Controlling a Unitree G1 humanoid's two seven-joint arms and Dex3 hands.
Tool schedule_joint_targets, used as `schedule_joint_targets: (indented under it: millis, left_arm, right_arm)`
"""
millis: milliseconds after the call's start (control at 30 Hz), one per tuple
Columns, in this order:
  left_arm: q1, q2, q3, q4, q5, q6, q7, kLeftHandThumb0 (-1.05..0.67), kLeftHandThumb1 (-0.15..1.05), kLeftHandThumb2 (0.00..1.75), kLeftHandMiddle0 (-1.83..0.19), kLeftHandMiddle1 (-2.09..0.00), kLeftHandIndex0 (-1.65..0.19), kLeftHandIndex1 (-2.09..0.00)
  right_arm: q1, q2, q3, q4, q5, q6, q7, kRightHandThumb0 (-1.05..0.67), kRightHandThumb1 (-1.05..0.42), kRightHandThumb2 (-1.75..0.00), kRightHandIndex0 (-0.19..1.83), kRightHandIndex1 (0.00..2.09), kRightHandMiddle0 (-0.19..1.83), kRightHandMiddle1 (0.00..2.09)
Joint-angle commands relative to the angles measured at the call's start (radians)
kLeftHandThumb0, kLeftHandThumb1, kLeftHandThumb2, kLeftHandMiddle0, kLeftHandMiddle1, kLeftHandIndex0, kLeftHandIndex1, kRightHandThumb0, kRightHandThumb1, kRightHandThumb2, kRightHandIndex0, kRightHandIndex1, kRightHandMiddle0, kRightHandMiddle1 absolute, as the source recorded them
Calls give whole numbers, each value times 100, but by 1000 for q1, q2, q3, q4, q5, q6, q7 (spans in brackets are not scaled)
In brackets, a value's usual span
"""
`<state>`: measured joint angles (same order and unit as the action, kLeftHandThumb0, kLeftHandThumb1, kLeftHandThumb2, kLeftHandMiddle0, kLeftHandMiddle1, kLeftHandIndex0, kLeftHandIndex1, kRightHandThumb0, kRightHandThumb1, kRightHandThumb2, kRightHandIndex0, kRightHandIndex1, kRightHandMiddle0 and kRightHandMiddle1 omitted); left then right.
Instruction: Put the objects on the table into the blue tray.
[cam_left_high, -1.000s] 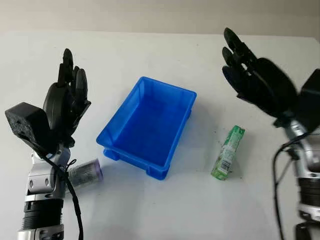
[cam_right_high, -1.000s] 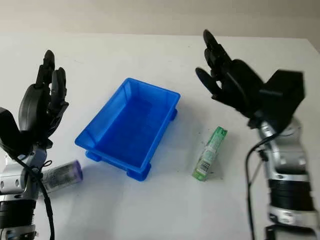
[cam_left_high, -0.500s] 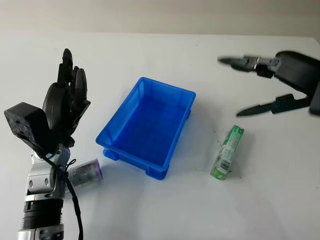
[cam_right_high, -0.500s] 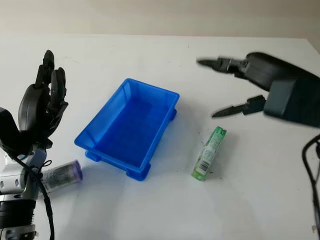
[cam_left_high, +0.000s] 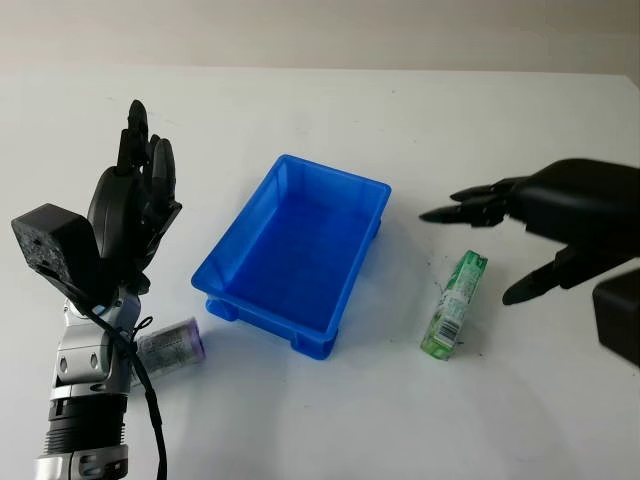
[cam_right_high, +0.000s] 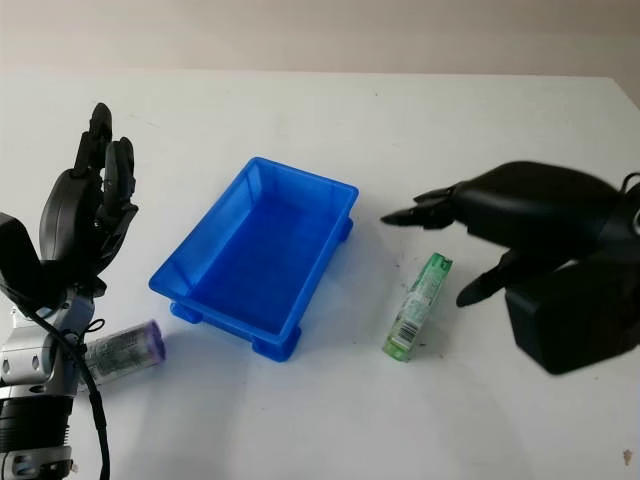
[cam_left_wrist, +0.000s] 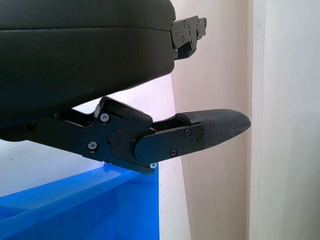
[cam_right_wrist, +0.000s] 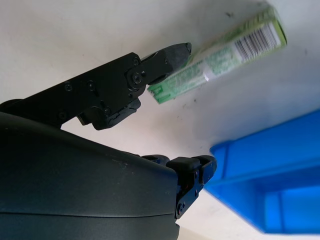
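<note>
Table (cam_left_high: 320, 420) — one blue tray (cam_left_high: 290, 255), one green box (cam_left_high: 455, 303), one can (cam_left_high: 170, 343).

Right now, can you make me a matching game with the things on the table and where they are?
Things:
1. blue tray
2. green box
3. purple-capped can
4. right hand

Places or states:
A. lying on its side beside the left arm
B. open, hovering above the green box
C. in the middle of the table, nothing in it
D. lying flat on the table to the right of the tray

Pairs: 1-C, 2-D, 3-A, 4-B

The left hand is open, raised to the left of the tray.
</note>
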<state>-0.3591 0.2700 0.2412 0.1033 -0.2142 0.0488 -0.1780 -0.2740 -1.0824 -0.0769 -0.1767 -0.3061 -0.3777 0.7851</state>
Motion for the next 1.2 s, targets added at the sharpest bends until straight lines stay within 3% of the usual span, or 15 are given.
schedule_joint_targets:
  millis: [0, 367, 767, 833, 867, 900, 967, 1133, 1167]
  left_arm:
    - [-20, 8, 4, -3, -2, -6, -1, -82, 105, 63, 19, -3, 19, 0]
    - [-16, 10, 7, -3, -4, -12, -8, -81, 105, 62, 19, -1, 19, 0]
    - [-18, 16, 9, 6, -3, -16, -12, -81, 105, 62, 19, -2, 19, 0]
    - [-19, 17, 10, 7, -3, -13, -12, -82, 105, 62, 19, -1, 19, 0]
    - [-19, 18, 10, 7, -3, -13, -13, -82, 105, 61, 19, -1, 19, 0]
    - [-19, 19, 11, 8, -2, -12, -14, -82, 105, 61, 19, -1, 19, 0]
    - [-19, 21, 11, 7, -2, -11, -17, -82, 105, 62, 19, 0, 19, 0]
    - [-19, 25, 12, -1, -6, 1, -23, -81, 105, 61, 19, 0, 19, 0]
    - [-18, 25, 12, -4, -7, 4, -25, -80, 105, 61, 19, 0, 19, 0]
  right_arm:
    - [18, -1, 14, 9, -26, -41, -25, -35, -84, -7, 26, 4, 24, 4]
    - [43, 40, 81, 161, -154, -313, -224, -30, -85, -5, 39, 10, 38, 9]
    - [24, 69, 146, 381, -290, -489, -430, -24, -89, -6, 51, 19, 50, 23]
    - [14, 74, 155, 419, -316, -522, -477, -22, -90, -6, 41, 50, 30, 74]
    - [9, 78, 158, 438, -335, -541, -509, -21, -92, -6, 30, 82, 22, 100]
    - [3, 82, 161, 457, -358, -559, -546, -21, -93, -5, 22, 104, 18, 115]
    - [-9, 85, 166, 487, -410, -580, -618, -22, -95, -6, 14, 138, 15, 137]
    - [-56, 77, 192, 572, -557, -594, -812, -28, -102, -6, 6, 176, 9, 163]
    - [-67, 75, 202, 592, -588, -596, -860, -35, -103, -9, 10, 183, 8, 176]
